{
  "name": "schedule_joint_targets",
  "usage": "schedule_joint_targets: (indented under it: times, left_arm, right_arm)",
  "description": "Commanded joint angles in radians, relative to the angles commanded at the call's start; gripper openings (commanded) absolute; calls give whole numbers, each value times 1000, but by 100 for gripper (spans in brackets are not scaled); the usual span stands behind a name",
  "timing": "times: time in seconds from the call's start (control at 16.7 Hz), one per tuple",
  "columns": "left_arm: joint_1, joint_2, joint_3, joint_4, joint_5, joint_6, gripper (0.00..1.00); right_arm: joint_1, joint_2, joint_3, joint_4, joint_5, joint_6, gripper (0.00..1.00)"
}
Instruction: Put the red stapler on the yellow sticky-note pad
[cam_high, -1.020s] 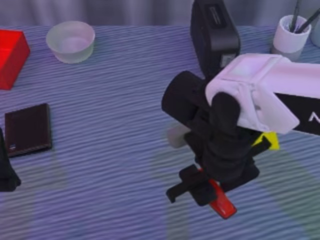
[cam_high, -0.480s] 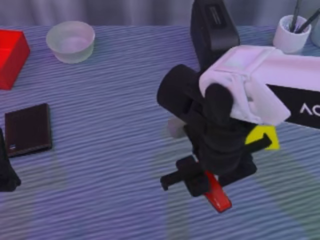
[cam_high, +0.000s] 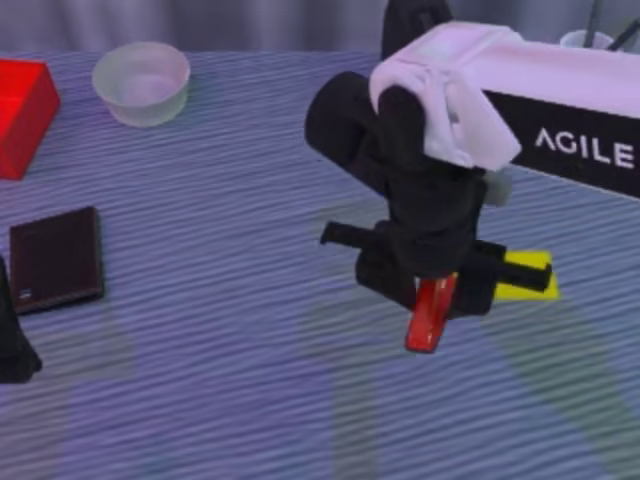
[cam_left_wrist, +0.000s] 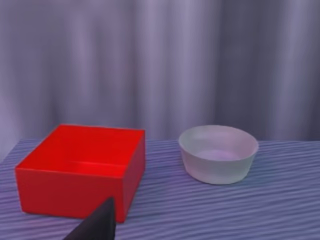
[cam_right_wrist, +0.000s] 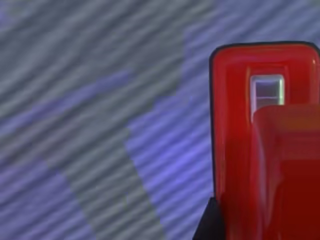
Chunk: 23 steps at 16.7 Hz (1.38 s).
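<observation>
My right gripper (cam_high: 437, 287) is shut on the red stapler (cam_high: 427, 316) and holds it above the table, a little right of centre. The stapler's free end points toward the table's front. In the right wrist view the glossy red stapler (cam_right_wrist: 265, 150) with its small white mark fills the right part of the frame over striped cloth. The yellow sticky-note pad (cam_high: 528, 277) lies flat just right of the gripper, which hides its left part. My left gripper (cam_high: 10, 350) is parked at the left edge of the table.
A large red box (cam_high: 20, 115) and a pale bowl (cam_high: 142, 82) stand at the back left. They also appear in the left wrist view as the red box (cam_left_wrist: 82, 167) and bowl (cam_left_wrist: 218, 152). A dark brown wallet (cam_high: 57, 258) lies at the left. A black device (cam_high: 410, 25) stands at the back.
My right arm has carried the stapler toward the back, turning it. The stapler went from near the front edge to just beside the yellow pad. The left arm has not moved.
</observation>
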Motion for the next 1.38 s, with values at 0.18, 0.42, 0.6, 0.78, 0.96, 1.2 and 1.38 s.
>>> schedule_joint_targets:
  times: [0.18,0.42,0.6,0.78,0.96,1.2,1.38]
  left_arm:
    - [0,0,0,0,0,0,100]
    - [0,0,0,0,0,0,100]
    - [0,0,0,0,0,0,100]
    - [0,0,0,0,0,0,100]
    - [0,0,0,0,0,0,100]
    - [0,0,0,0,0,0,100]
    - [0,0,0,0,0,0,100]
  right_arm:
    - [-48,75,101,-59,53,333,0]
    - [-112,155,226,-121,119,725,0]
    - [-156,182,294,-144,156,929,0]
    - [-184,192,334,-152,177,1039,0]
    - [-189,193,342,-154,181,1059,0]
    - [-184,189,336,-149,180,1058,0]
    - [-201,196,273,-78,181,1042,0]
